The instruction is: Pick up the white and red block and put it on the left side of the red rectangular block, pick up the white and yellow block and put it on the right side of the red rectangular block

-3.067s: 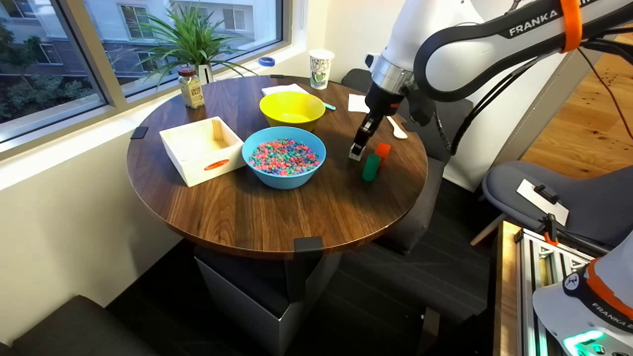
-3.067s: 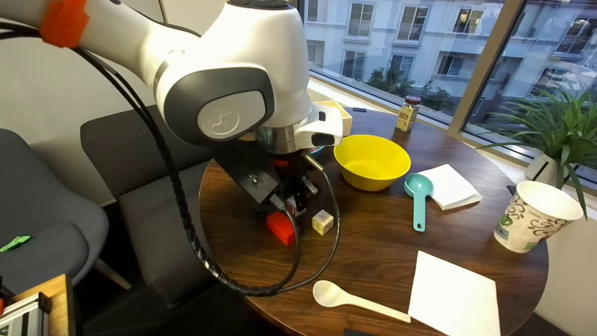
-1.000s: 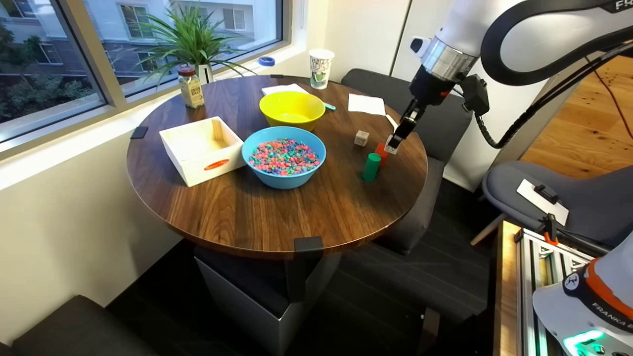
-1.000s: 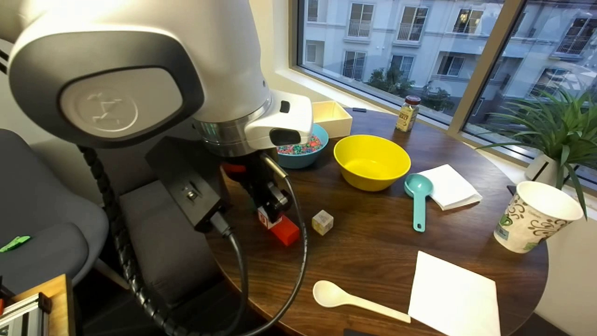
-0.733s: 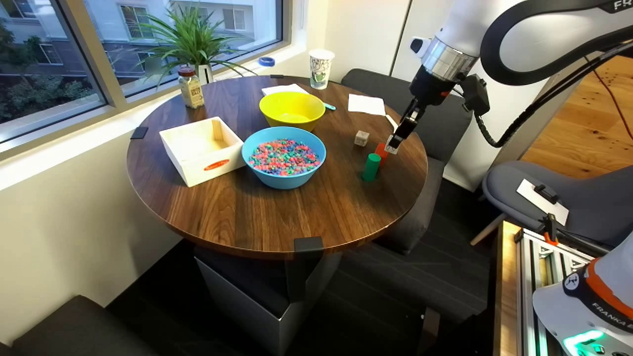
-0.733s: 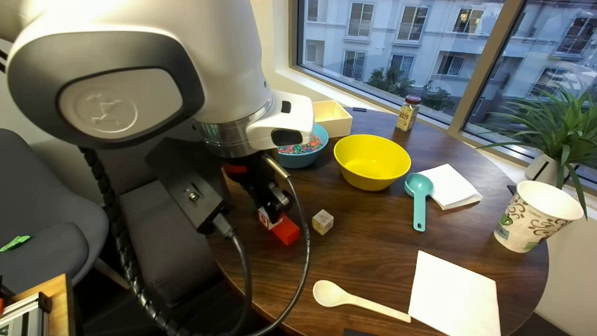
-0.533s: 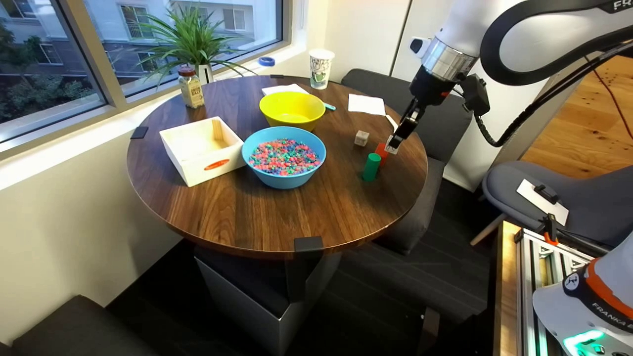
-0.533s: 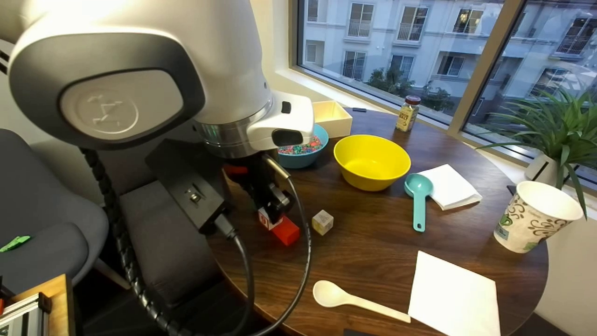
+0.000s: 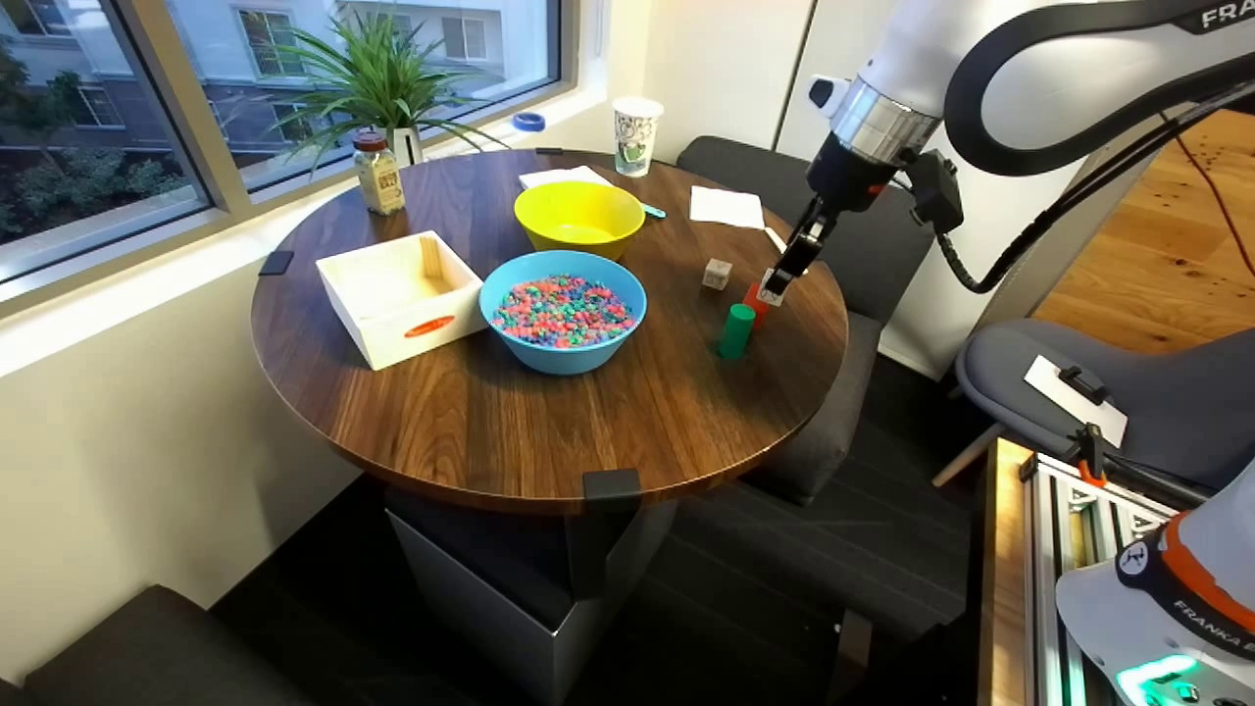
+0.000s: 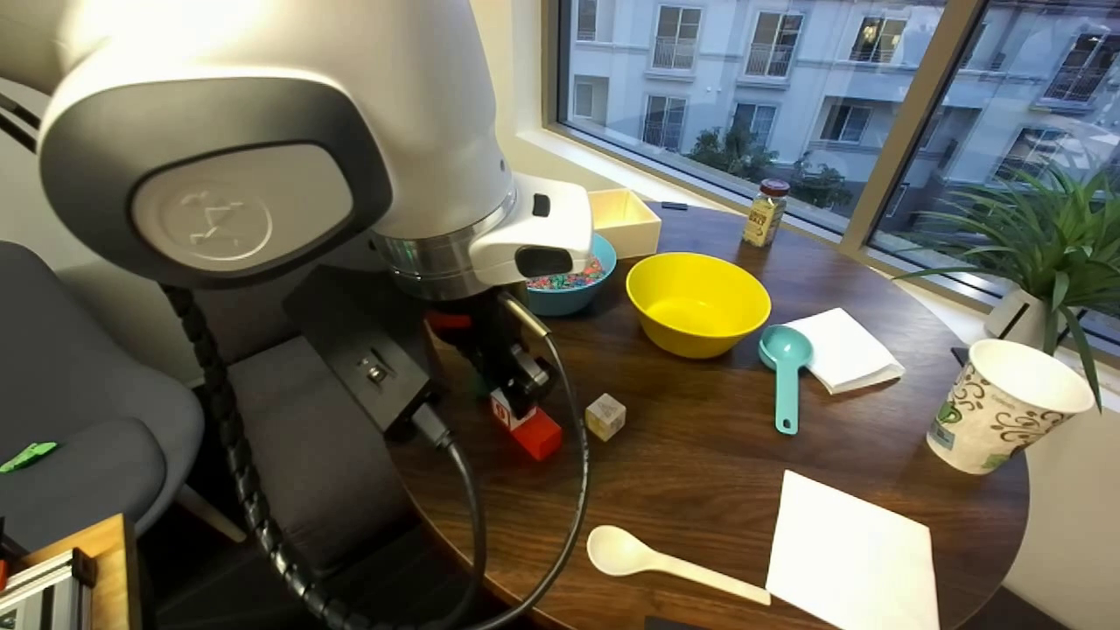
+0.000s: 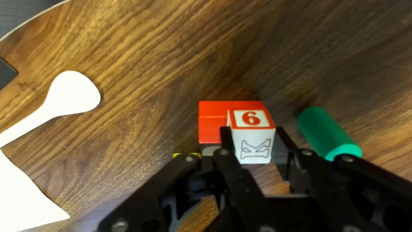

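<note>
My gripper (image 11: pixel 253 137) is shut on the white and red block (image 11: pixel 251 118), with a red-framed 6 and an outlined K facing the wrist camera. The red rectangular block (image 11: pixel 212 127) is behind and partly covered by the held block, which overlaps its right part in the wrist view. The held block (image 10: pixel 505 409) is at the upper-left end of the red block (image 10: pixel 538 436) in an exterior view; I cannot tell if they touch. The white and yellow block (image 10: pixel 605 417) stands apart on the table; in the wrist view only its yellow edge (image 11: pixel 181 155) shows.
A green cylinder (image 9: pixel 736 333) stands close to the red block. A white spoon (image 10: pixel 623 551) and a paper sheet (image 10: pixel 853 551) lie nearby. A blue bowl of beads (image 9: pixel 564 358), a yellow bowl (image 9: pixel 578 216) and a wooden box (image 9: pixel 417 328) stand farther off.
Over about three seconds my gripper has carried the white and red block past the red block, uncovering the white and yellow block. In the last half second it has shifted only slightly.
</note>
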You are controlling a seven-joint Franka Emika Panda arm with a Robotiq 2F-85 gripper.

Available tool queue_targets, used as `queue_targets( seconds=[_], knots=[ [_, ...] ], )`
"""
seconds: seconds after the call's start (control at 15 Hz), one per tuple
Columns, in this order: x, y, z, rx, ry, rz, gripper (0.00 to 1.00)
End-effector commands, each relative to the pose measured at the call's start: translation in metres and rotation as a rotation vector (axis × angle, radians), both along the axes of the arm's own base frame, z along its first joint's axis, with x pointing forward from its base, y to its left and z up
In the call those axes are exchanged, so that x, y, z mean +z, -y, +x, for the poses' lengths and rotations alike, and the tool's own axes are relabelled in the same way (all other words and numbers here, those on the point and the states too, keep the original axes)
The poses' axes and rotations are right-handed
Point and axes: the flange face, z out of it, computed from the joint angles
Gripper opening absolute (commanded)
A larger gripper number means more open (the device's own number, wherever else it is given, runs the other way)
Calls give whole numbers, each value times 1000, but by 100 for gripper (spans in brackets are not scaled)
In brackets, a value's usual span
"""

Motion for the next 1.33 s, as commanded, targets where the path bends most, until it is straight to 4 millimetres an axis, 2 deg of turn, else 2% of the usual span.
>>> queue_targets(
  seconds=[0.0,0.93,1.0,1.13,1.27],
  knots=[
    [-6,-3,3,11,15,11,9],
    [-12,-9,9,22,9,15,10],
    [-12,-8,10,22,8,16,59],
    [-11,-7,11,21,10,19,65],
    [-7,-6,13,21,19,18,80]
  ],
)
